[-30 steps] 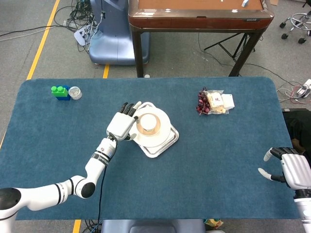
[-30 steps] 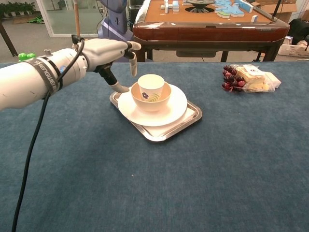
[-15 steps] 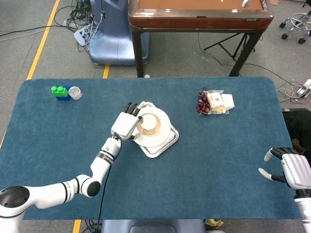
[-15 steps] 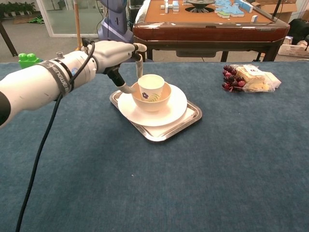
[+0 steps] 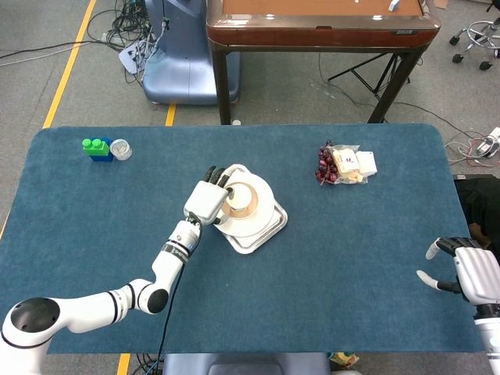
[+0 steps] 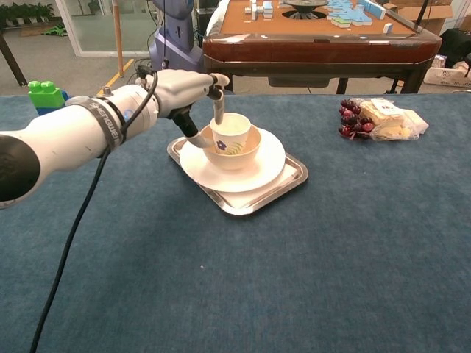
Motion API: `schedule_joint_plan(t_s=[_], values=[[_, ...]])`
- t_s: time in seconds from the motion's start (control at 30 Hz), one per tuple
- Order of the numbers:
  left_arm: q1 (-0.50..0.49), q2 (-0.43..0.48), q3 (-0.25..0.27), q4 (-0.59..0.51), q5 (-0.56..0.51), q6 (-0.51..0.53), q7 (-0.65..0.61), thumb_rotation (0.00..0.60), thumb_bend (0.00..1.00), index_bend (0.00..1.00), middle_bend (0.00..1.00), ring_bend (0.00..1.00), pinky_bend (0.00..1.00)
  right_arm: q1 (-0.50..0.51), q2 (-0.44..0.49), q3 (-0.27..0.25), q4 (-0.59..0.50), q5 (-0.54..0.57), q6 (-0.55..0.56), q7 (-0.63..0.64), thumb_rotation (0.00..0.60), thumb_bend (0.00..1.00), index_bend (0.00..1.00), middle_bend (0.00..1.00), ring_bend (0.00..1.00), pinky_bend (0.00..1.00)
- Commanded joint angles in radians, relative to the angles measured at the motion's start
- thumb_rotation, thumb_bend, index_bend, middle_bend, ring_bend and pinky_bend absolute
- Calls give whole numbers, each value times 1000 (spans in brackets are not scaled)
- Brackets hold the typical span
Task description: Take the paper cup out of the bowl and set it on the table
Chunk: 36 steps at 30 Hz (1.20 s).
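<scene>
We're at the approach: our left hand [image 6: 193,87] is at the white paper cup w/ a small flower print [image 6: 230,134], fingers apart, one finger [image 6: 218,110] hanging down by the cup's near-left rim and the thumb low at its side. Contact vs. just beside, we can't tell, so no grip yet as far as we see.

The cup stands in the tan bowl [image 6: 247,151], which sits on a round white plate [image 6: 270,165] on a square metal tray [image 6: 292,181], mid-table on the blue felt table [image 6: 331,257].

Risks, as we judge them: thin paper wall crushes if we squeeze hard; a one-sided push tips the cup vs. the bowl rim; lifting at an angle drags the bowl/plate along.

Cup is upright, mouth up, long axis vertical, so a straight-up pull looks safest.

Our right hand [image 5: 469,272] hovers far off at the table's right edge, fingers spread, holding nothing.
</scene>
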Motion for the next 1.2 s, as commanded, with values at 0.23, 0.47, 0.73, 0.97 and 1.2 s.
schedule_joint_plan(t_s=[0.23,0.47,0.73,0.97,1.2], values=[[-12,-14,4,12,-10,0,16,600,223,444,0,0,21,-1,3,1,-2,2,0,3,600,234,552,470,350,273],[-24,-32,5,36,-26,-3,32,600,230,454,0,0,21,-2,4,2,-1,4,-1,8,600,235,552,470,350,273],[-28,-51,9,64,-27,2,38,600,244,455,0,0,26,-2,6,1,0,3,-2,15,600,234,552,470,350,273],[-29,-69,13,89,-19,8,35,600,265,483,0,0,36,-3,7,1,1,2,-1,19,600,235,552,470,350,273],[-30,-80,16,98,-8,17,42,600,327,512,0,0,41,-3,8,0,1,2,-4,20,600,234,552,470,350,273]])
